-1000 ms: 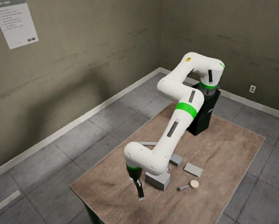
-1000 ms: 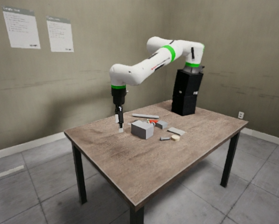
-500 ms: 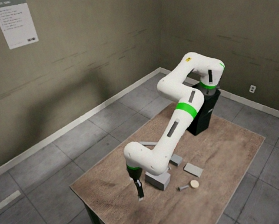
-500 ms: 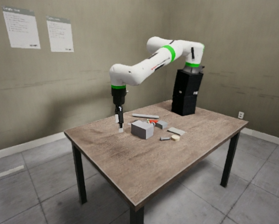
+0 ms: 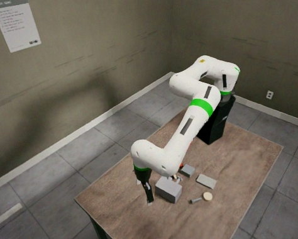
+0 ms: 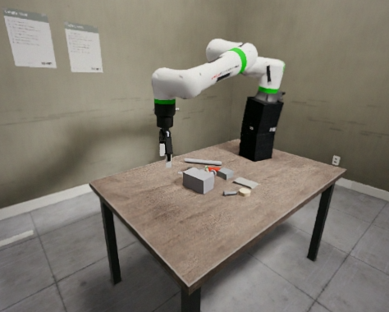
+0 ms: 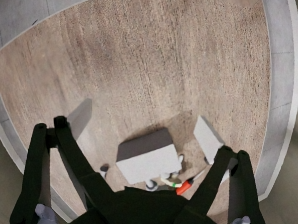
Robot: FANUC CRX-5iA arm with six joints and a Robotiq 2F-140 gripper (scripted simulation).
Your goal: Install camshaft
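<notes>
1. Jaws of the gripper (image 6: 166, 158) stand spread wide with nothing between them; in the wrist view both black fingers splay out to either side over bare wood.
2. Gripper hangs pointing down, above the table (image 6: 151, 213), midway across its width towards its left end and to one side of the engine case (image 6: 198, 180).
3. Engine case is a grey block standing on the table, apart from the gripper.
4. Camshaft (image 6: 238, 192) lies on the table on the case's far side from the gripper: a pale round gear with a green mark, right up against the case.
5. Nearby lie a flat grey plate (image 6: 245, 182), a small grey block (image 6: 226, 173), a long grey bar (image 6: 203, 162) and a small red-orange part (image 6: 213, 168).
6. Two paper sheets (image 6: 84, 47) hang on the wall; their print is too small to read. A red marking on the white arm (image 6: 200, 78) is also illegible.
</notes>
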